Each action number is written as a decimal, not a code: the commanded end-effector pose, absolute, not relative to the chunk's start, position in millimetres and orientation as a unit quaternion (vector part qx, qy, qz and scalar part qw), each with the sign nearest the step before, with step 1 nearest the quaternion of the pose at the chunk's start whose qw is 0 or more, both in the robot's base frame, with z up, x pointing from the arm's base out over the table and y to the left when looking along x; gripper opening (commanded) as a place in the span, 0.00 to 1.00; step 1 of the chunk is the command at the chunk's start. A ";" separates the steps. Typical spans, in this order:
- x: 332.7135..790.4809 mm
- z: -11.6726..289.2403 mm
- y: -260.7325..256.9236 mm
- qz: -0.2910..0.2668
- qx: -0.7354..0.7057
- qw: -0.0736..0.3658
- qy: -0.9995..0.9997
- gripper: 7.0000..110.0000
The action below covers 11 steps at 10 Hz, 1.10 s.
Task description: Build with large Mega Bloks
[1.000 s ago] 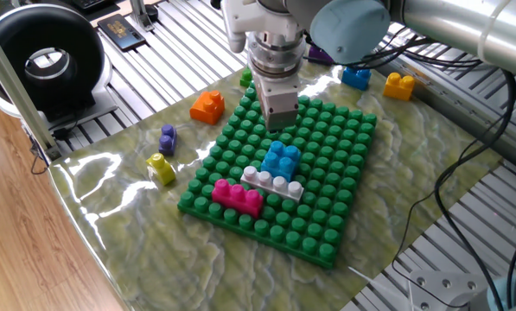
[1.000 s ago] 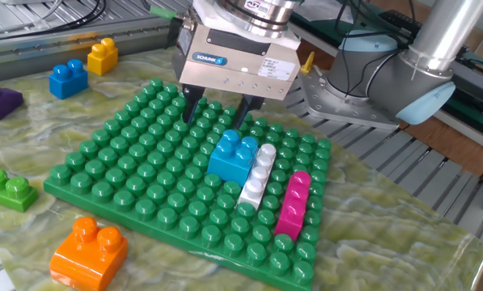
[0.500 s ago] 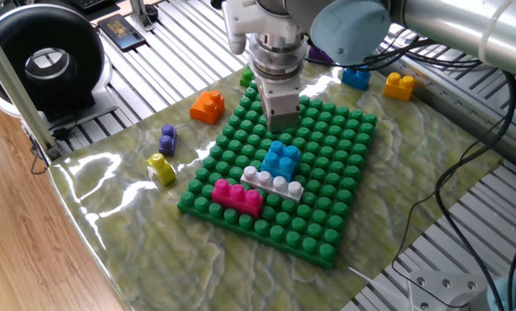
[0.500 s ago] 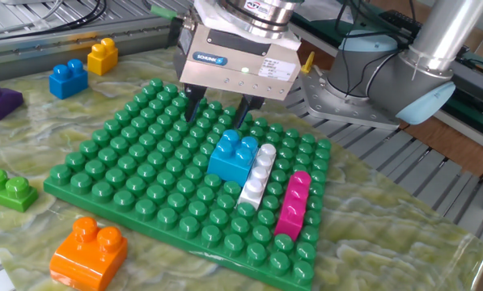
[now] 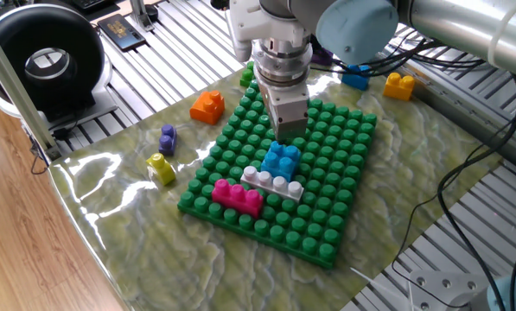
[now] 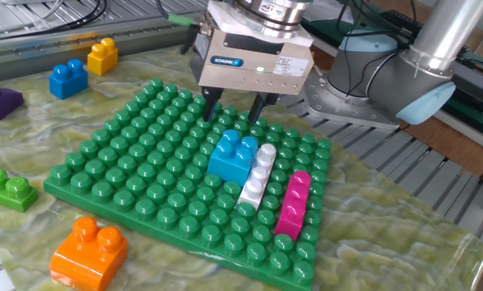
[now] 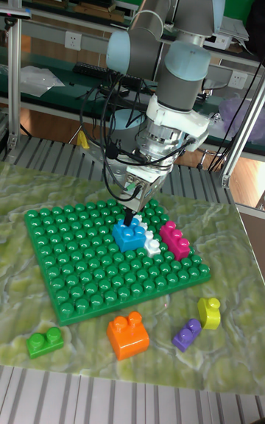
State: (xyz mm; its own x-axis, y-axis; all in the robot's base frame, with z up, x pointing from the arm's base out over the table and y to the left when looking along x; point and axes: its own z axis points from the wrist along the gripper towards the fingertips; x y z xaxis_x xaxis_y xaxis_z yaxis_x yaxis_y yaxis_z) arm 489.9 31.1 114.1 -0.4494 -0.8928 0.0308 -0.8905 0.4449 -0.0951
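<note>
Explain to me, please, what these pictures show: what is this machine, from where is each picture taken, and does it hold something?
It is a robot arm ending in a two-finger gripper. Three fixed cameras watch one table: two from different sides, one in a tall picture showing the whole arm. On the table lies a green studded baseplate. On it sit three bricks side by side: a light blue brick, a white-grey brick and a magenta brick. Loose bricks lie around, such as an orange brick. The gripper hangs open well above the baseplate, roughly over the light blue brick, and holds nothing.
</note>
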 end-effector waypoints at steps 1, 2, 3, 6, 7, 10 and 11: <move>489.5 106.1 29.7 -0.047 -0.524 0.015 0.850 0.36; 489.8 94.0 34.2 -0.032 -0.521 0.024 0.853 0.36; 490.2 87.0 31.4 -0.033 -0.521 0.026 0.852 0.36; 482.3 81.8 30.9 -0.017 -0.529 0.018 0.848 0.36; 475.0 84.8 40.7 0.006 -0.525 0.014 0.851 0.36; 470.8 84.2 37.2 0.002 -0.525 0.002 0.851 0.36; 471.0 82.6 34.9 -0.001 -0.523 0.001 0.852 0.36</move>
